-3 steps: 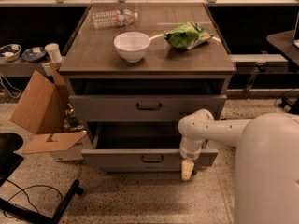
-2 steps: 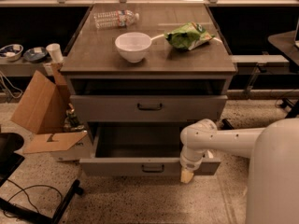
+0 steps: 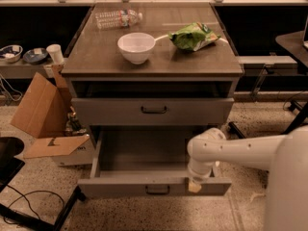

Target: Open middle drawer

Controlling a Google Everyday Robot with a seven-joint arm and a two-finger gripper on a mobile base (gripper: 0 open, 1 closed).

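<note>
The middle drawer [image 3: 120, 186] is a wide grey drawer with a low front panel and a small dark loop handle [image 3: 158, 190] at its centre. It stands pulled well out of the grey cabinet [image 3: 82, 69], and its plain grey tray [image 3: 144, 150] shows empty. My gripper [image 3: 195, 186] hangs from the white arm [image 3: 240, 150], which comes in from the right. It sits at the top edge of the front panel, right of the handle.
A drawer with a taller front [image 3: 110, 110] sits above, with a dark gap over it. A white bowl [image 3: 136, 46], a green chip bag [image 3: 194, 36] and a lying water bottle [image 3: 117, 18] rest on the cabinet top. Cardboard boxes [image 3: 41, 109] stand at the left, and cables [image 3: 29, 211] lie on the floor.
The middle drawer has slid farther out toward the camera. My gripper has moved with its front panel, forward.
</note>
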